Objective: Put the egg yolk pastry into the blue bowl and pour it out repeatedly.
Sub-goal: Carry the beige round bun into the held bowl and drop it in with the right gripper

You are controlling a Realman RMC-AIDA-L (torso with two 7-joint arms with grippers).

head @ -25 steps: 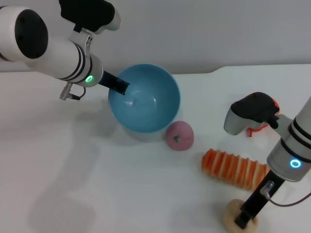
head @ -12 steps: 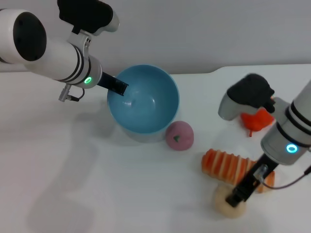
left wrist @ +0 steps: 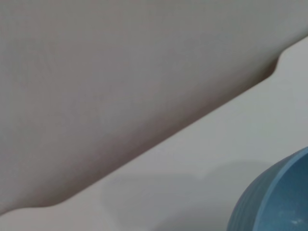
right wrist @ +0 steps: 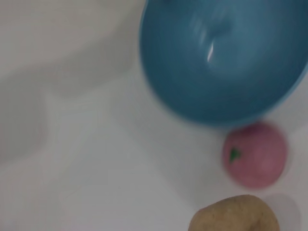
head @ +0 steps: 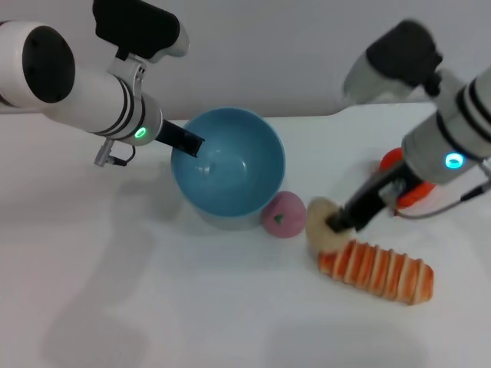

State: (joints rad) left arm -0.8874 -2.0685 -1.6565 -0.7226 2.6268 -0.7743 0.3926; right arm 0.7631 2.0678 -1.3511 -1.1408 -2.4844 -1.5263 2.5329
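The blue bowl [head: 229,167] is held tilted above the white table, and my left gripper [head: 188,142] is shut on its left rim. The bowl is empty inside; it also shows in the right wrist view [right wrist: 226,57] and its edge in the left wrist view [left wrist: 276,199]. My right gripper [head: 337,222] is shut on the beige egg yolk pastry [head: 322,225] and holds it above the table, to the right of the pink ball [head: 283,214]. The pastry also shows in the right wrist view [right wrist: 234,215].
The pink ball with a green speck [right wrist: 255,154] lies against the bowl's front right. The long orange-striped bread [head: 377,271] lies below my right gripper. An orange object [head: 406,192] sits behind the right arm. The table's back edge runs behind the bowl.
My right gripper has lifted the pastry from the table's front right and carried it up and left, over the bread, toward the bowl. The left gripper and bowl have barely moved.
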